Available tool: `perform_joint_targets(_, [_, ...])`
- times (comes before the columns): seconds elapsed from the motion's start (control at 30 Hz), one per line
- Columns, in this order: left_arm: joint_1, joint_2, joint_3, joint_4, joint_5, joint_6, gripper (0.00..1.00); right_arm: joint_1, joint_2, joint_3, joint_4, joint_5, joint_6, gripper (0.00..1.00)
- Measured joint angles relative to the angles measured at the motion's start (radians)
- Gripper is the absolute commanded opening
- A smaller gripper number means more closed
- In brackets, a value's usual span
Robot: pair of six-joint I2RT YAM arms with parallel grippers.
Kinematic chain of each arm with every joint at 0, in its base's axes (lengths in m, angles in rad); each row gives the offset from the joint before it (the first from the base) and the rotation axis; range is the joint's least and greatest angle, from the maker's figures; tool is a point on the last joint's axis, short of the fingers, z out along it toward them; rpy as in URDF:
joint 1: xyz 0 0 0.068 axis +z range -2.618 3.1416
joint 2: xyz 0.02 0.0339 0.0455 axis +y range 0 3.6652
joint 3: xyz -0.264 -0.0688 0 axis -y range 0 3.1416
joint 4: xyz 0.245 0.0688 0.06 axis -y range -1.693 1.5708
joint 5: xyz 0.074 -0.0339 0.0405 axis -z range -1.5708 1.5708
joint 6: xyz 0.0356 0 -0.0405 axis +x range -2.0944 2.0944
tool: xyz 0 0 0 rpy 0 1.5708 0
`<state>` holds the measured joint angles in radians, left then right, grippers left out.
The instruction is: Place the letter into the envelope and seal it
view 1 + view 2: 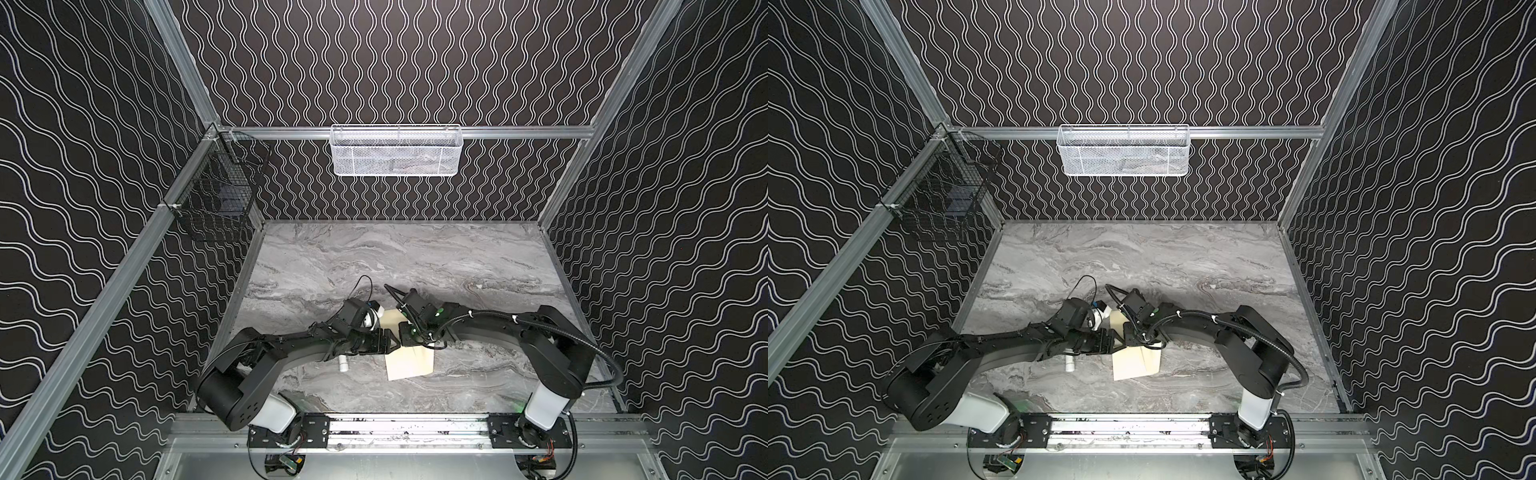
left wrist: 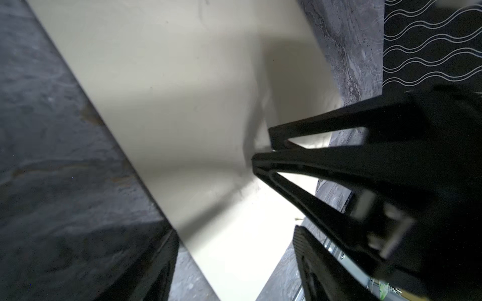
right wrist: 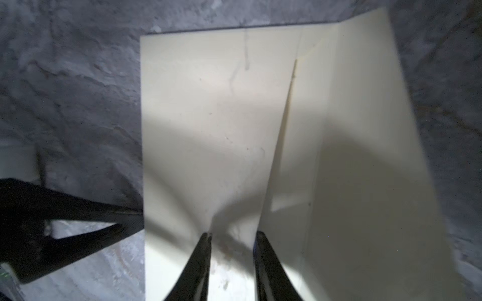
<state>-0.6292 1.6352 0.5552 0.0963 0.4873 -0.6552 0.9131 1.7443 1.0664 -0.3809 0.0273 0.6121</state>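
Left gripper (image 2: 233, 228): fingers wide apart, one tip at the edge of the envelope (image 3: 208, 117).
Right gripper (image 3: 233, 235): fingers slightly apart, tips on the envelope.
Envelope: on the table (image 1: 478, 270), under both grippers.

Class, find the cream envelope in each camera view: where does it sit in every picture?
Top view: the envelope lies low centre.
Top view: envelope low centre again.
Left wrist: envelope fills the middle, running diagonally.
Right wrist: envelope fills centre and right.
Shared landmark: the grey marble tabletop around it.
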Motion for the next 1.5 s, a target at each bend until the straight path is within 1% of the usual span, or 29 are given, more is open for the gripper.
perform_joint_targets(0.07, [0.009,-0.008,0.015,-0.031,-0.017,0.003,0.77,0.003,-0.040,0.009,-0.033,0.036,-0.004,0.36])
perform_joint_targets(0.17, [0.031,-0.040,0.049,-0.087,-0.054,0.008,0.79,0.014,-0.121,-0.018,-0.096,0.111,-0.014,0.40])
perform_joint_targets(0.23, [0.042,-0.049,0.092,-0.129,-0.084,0.027,0.79,0.030,-0.168,-0.046,-0.144,0.169,-0.002,0.42])
perform_joint_targets(0.33, [0.048,-0.027,0.163,-0.165,-0.114,0.050,0.79,0.058,-0.209,-0.083,-0.183,0.220,0.016,0.44])
perform_joint_targets(0.5, [0.048,0.055,0.262,-0.200,-0.137,0.082,0.77,0.107,-0.218,-0.136,-0.223,0.270,0.061,0.47])
perform_joint_targets(0.6, [0.048,0.098,0.306,-0.210,-0.138,0.089,0.77,0.141,-0.201,-0.143,-0.221,0.280,0.081,0.49])
perform_joint_targets(0.73, [0.045,0.148,0.337,-0.211,-0.135,0.102,0.76,0.160,-0.173,-0.152,-0.212,0.282,0.092,0.49])
perform_joint_targets(1.1, [0.038,0.225,0.366,-0.202,-0.108,0.111,0.76,0.168,-0.114,-0.173,-0.165,0.279,0.105,0.51])
perform_joint_targets(1.33, [0.037,0.218,0.312,-0.181,-0.089,0.111,0.75,0.166,-0.087,-0.168,-0.166,0.307,0.105,0.52])
perform_joint_targets(1.5, [0.036,0.182,0.261,-0.166,-0.085,0.111,0.75,0.154,-0.075,-0.156,-0.166,0.338,0.105,0.53])
